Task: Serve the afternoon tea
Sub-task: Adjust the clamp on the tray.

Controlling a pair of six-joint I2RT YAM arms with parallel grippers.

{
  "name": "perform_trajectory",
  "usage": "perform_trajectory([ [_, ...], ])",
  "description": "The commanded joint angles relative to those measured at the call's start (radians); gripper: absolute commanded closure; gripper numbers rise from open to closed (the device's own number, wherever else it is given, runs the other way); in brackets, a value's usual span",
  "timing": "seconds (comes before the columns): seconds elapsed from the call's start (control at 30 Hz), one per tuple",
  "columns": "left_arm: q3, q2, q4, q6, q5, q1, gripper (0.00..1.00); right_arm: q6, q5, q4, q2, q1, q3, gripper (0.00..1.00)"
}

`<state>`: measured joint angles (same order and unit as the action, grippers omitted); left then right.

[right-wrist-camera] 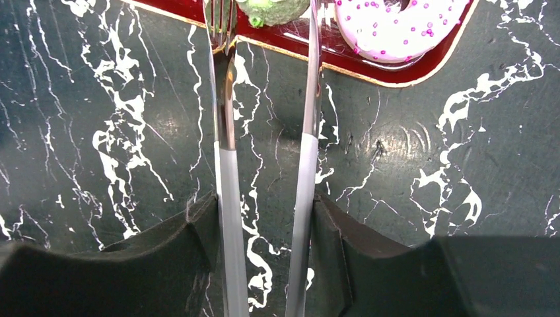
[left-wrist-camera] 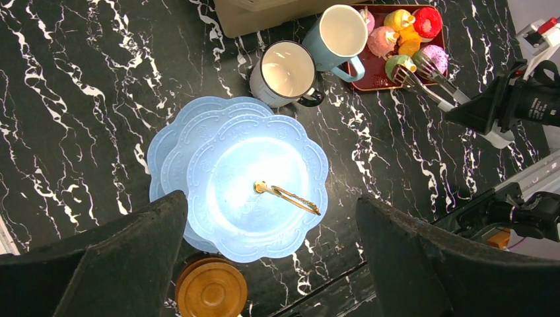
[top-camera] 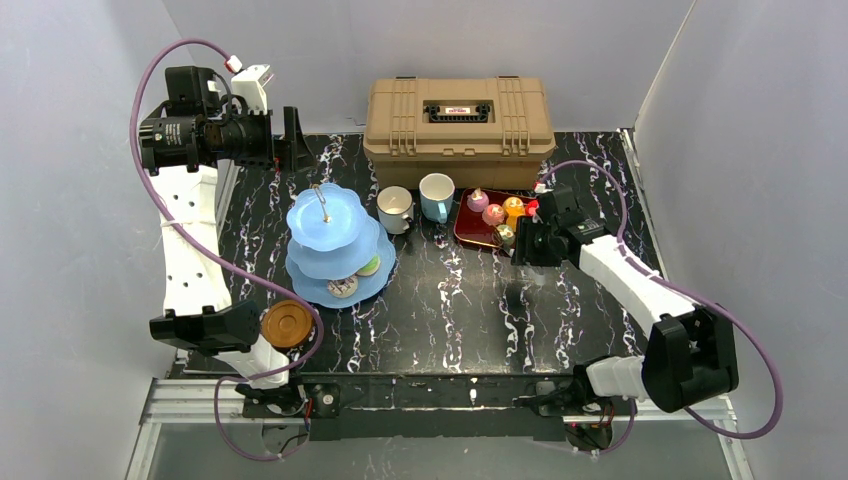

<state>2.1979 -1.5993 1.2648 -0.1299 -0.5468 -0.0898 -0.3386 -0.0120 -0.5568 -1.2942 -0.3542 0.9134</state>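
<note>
— What's the right claw (right-wrist-camera: 264,224) doing?
— It is clamped on the metal tongs (right-wrist-camera: 226,172), one finger pressing each arm. Straight ahead of it, the green cake (right-wrist-camera: 274,8) sits between the tong tips, on the dark-red tray (right-wrist-camera: 370,66). A pink sprinkled donut (right-wrist-camera: 396,26) lies ahead to the claw's right.
— And the left claw (left-wrist-camera: 271,218)?
— Its fingers are spread wide, gripping nothing. Directly beneath it stands the light-blue cake stand (left-wrist-camera: 231,165). A brown saucer (left-wrist-camera: 211,290) lies just beside the stand's near edge, and the white mug (left-wrist-camera: 288,69) and light-blue mug (left-wrist-camera: 342,30) stand beyond it.
</note>
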Motion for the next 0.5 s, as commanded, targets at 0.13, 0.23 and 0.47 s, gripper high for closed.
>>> perform_trajectory([
  [0.13,-0.013,0.028,0.002,0.002,-0.033,-0.007,0.03,0.028,-0.022,0.052,-0.025,0.003,-0.011,0.63],
  [0.23,-0.015,0.029,0.002,0.001,-0.030,-0.007,0.03,0.032,-0.019,0.048,-0.022,0.003,0.005,0.75],
  [0.47,-0.015,0.031,0.000,-0.001,-0.027,-0.007,0.03,0.031,-0.009,0.008,0.018,0.003,0.061,0.98],
])
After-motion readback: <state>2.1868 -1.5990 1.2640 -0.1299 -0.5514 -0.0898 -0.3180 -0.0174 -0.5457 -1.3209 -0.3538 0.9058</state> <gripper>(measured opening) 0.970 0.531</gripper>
